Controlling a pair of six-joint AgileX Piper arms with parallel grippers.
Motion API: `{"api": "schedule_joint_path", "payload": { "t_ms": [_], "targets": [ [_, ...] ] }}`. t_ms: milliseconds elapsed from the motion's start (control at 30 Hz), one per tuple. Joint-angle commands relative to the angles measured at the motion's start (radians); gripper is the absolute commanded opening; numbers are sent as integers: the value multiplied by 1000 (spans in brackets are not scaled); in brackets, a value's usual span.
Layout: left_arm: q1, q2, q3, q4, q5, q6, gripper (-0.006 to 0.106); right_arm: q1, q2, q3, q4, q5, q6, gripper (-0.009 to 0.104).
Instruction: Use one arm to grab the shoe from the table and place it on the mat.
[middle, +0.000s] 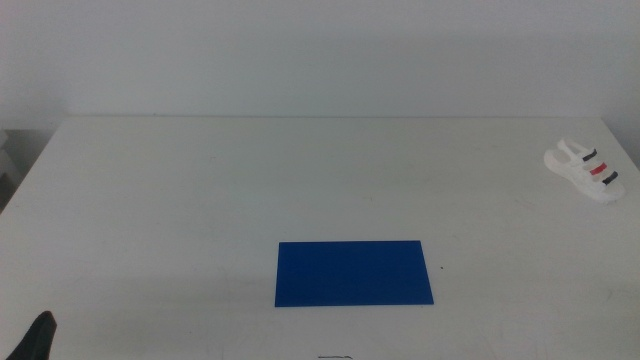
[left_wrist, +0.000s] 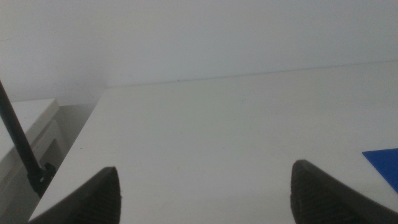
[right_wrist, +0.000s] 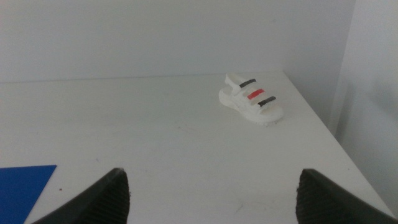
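The shoe lay upright near the table's far right edge, well apart from the mat at front centre. The right gripper stood released, empty, facing the shoe; it was best placed to approach. Jaws should straddle the sole crosswise. The left gripper waited spread at the front left corner.

Plain pale wall behind; white cabinet at side; even, soft light.
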Motion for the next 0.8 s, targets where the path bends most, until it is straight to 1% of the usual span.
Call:
{"api": "schedule_joint_path", "payload": {
  "t_ms": [0, 67, 133, 233, 400, 600, 667, 767],
  "targets": [
    [-4, -19, -3, -9, -83, -15, 94, -7, -22, -18, -17, -93, -11, 94],
    [-4, -19, -3, -9, -83, -15, 94, -7, -21, -19, -17, -128, -2, 94],
    [-4, -19, -3, -9, -83, -15, 94, -7, -8, -29, 7, -152, 28, 94],
    [-4, -19, -3, -9, -83, -15, 94, -7, 58, -84, 22, -141, 56, 94],
    [-4, -19, -3, -9, -83, -15, 94, -7, 307, -284, 19, -41, 50, 94],
    [-4, -19, -3, -9, -83, -15, 94, -7, 659, -625, 18, 237, 16, 94],
    [-4, -19, -3, -9, -83, -15, 94, -7, 737, -705, 11, 260, 17, 94],
    [-4, -19, -3, -9, -83, -15, 94, -7, 838, -769, 12, 259, 18, 94]
  ]
}}
